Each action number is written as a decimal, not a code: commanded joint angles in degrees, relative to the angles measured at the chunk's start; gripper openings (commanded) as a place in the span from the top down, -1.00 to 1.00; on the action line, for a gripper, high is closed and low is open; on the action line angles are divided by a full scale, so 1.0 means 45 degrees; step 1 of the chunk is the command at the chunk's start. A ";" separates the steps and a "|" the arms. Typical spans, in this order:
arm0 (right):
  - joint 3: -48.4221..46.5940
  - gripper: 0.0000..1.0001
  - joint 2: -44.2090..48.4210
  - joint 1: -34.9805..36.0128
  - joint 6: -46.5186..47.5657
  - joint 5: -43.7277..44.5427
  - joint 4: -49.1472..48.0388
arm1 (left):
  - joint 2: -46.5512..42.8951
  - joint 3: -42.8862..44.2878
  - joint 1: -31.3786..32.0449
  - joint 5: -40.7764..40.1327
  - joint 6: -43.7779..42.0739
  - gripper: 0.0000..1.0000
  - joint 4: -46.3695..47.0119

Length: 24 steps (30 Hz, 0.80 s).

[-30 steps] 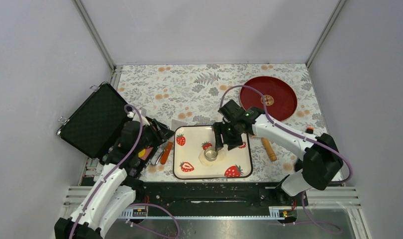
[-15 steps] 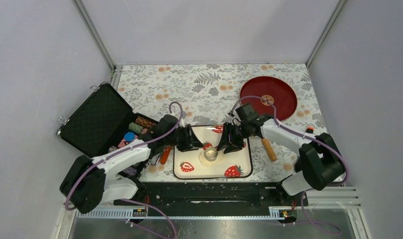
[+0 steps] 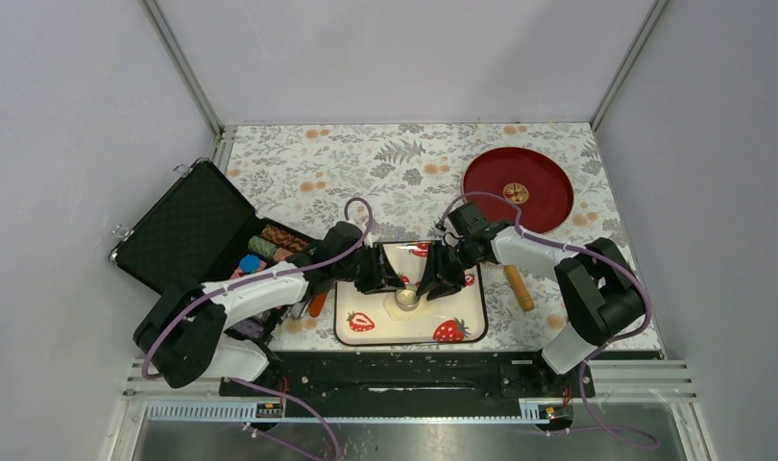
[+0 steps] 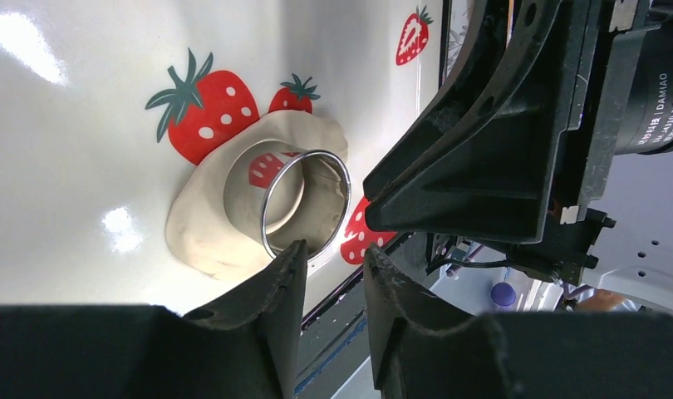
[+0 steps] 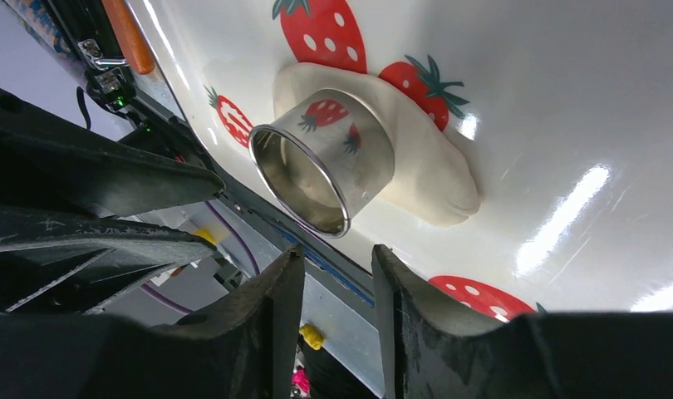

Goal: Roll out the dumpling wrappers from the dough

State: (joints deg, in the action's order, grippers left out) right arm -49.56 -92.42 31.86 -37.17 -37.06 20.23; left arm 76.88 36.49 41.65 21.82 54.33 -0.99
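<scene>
The dough (image 4: 202,239) lies near the middle of the strawberry tray (image 3: 339,327) as a flattened, pale-cream sheet with an uneven outline and soft rounded edges, one edge lapping over a printed strawberry. A metal ring cutter (image 4: 305,204) stands on it toward one end, so you see more of the sheet spilling out on one side than the other. Dough shows inside the ring, but you cannot tell whether it is cut free. Glossy bare white tray lies around the sheet, and the tray's raised rim is well apart from it. Your left pincer (image 4: 334,278) hangs just beside the cutter without touching it, its fingers partly open with a small gap between them and nothing held. Your right pincer (image 5: 338,278) faces it from the other side in the same way, fingers partly open and empty, so the cutter sits between the two with little room to either side. On the desk (image 3: 366,163), a wooden roller (image 3: 519,287) lies just right of the tray. A red plate (image 3: 544,206) sits toward the far right corner. An open black case (image 3: 179,235) stands at the left.
</scene>
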 commanded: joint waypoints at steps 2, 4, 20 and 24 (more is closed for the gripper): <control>-0.0158 0.16 -0.0338 -0.0053 0.0427 -0.0185 0.0055 | 0.0200 0.0044 0.0168 -0.0583 -0.0166 0.40 0.0296; -0.0187 0.18 -0.0484 -0.0048 0.0454 -0.0195 0.0026 | 0.0285 0.0117 0.0228 -0.0724 -0.0308 0.43 0.0105; -0.0288 0.25 -0.1244 -0.0048 0.0491 -0.0546 -0.0151 | 0.1125 0.0539 0.0640 -0.1515 -0.0655 0.52 -0.0616; -0.0313 0.28 -0.1402 -0.0048 0.0514 -0.0618 -0.0143 | 0.1317 0.0403 0.0651 -0.1654 -0.0585 0.60 -0.0488</control>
State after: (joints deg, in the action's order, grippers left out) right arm -49.58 -97.80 31.86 -35.90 -38.44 19.77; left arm 82.21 36.97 44.25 16.21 52.10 -5.04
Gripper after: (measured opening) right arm 0.369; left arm 0.219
